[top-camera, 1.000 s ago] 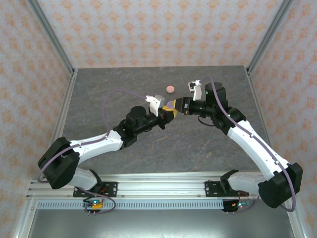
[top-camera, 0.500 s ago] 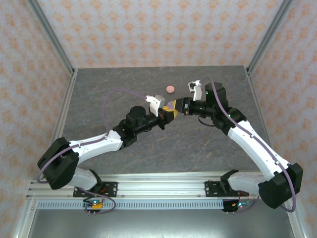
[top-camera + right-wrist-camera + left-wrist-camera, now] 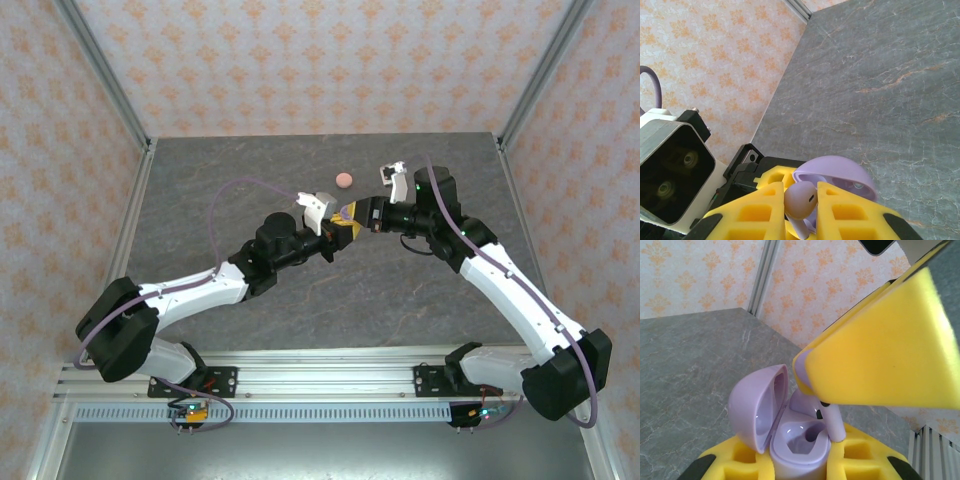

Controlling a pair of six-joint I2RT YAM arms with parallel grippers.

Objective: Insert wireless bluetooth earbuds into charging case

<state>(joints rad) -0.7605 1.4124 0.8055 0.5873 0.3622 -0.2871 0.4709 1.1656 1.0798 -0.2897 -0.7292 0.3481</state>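
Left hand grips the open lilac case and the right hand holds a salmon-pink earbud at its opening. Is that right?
No. The earbud in the right hand is lilac, not salmon-pink; the right wrist view shows it clearly. The left hand does grip the open lilac case, with the earbud at its opening.

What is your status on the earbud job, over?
Left gripper shut on open purple case. Right gripper shut on purple earbud, stem still outside case. Pink round item sits apart on table.
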